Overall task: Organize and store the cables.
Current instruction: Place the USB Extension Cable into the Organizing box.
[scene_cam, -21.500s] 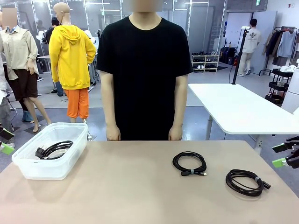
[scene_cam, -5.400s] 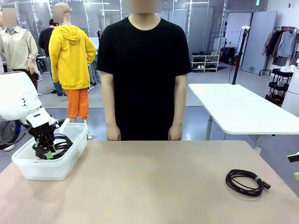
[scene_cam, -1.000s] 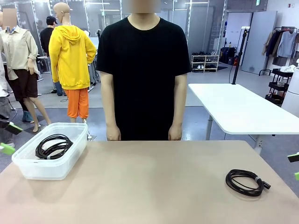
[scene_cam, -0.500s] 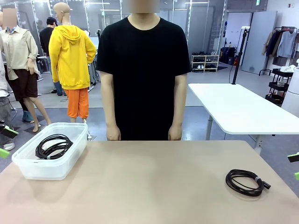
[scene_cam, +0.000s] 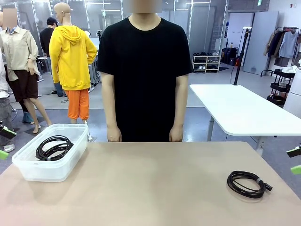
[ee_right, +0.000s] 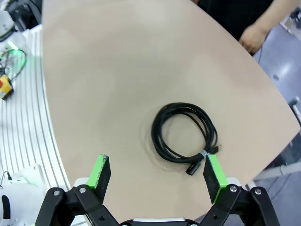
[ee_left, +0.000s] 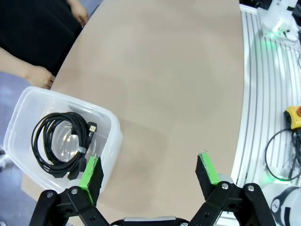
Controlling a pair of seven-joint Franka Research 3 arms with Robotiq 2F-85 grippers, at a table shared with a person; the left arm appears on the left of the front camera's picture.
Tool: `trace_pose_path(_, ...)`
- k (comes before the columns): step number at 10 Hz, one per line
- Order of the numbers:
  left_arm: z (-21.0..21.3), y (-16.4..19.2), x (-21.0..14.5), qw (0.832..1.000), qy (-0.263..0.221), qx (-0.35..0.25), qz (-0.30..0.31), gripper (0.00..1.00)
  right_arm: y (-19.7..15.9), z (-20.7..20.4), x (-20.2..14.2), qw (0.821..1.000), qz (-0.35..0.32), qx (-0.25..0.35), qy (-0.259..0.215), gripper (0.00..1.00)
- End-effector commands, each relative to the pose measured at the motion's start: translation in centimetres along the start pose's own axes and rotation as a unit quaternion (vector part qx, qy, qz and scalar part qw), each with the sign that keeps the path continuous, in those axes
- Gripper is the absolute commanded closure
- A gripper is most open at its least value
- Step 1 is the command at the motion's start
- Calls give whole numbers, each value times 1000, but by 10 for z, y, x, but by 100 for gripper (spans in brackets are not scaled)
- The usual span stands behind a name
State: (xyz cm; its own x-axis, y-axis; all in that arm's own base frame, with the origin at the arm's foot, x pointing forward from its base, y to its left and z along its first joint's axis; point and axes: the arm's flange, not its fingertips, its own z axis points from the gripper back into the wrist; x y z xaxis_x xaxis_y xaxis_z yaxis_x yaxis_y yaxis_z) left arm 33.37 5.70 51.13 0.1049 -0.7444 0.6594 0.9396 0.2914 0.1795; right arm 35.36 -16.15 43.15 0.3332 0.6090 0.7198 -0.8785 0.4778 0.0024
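Note:
A coiled black cable (scene_cam: 246, 183) lies on the tan table at the right, plug end toward the edge. Under my right gripper (ee_right: 156, 172) the same cable (ee_right: 184, 132) rests just ahead of the open fingers, untouched. More coiled cables (scene_cam: 54, 147) lie inside a clear plastic bin (scene_cam: 47, 172) at the left. My left gripper (ee_left: 148, 169) hovers open above the table beside that bin (ee_left: 111, 141), with the stored cables (ee_left: 59, 143) to its left. In the front view the left gripper (scene_cam: 3, 143) and the right gripper (scene_cam: 295, 160) sit at the picture's edges.
A person in a black shirt (scene_cam: 145, 70) stands at the far edge with hands (scene_cam: 114, 135) hanging by the table rim. The middle of the tan table (scene_cam: 150, 188) is bare. A white table (scene_cam: 235, 108) stands beyond on the right.
My right gripper has risen slightly at the right edge. My left gripper has stayed at the left edge. The cable from the middle of the table is now in the bin; the right-hand cable and the bin have not moved.

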Motion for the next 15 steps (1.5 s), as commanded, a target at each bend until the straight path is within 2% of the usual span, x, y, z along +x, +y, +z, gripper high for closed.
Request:
trace_pose_path(1,0,1,1,1000,-11,-6,-6,0,-12,-22,33,996,-30,-5,80,0)
trace_pose_path(3,0,1,1,1000,-11,-6,-6,0,-18,-45,55,991,-29,-18,128,0)
trace_pose_path(6,0,1,1,1000,-11,-6,-6,0,-33,-77,69,975,-97,-44,197,0)
trace_pose_path(9,0,1,1,1000,-11,-6,-6,0,-51,-107,62,953,-151,-81,248,0)
trace_pose_path(15,0,1,1,1000,-11,-6,-6,0,-67,-167,25,919,-250,-86,292,0)
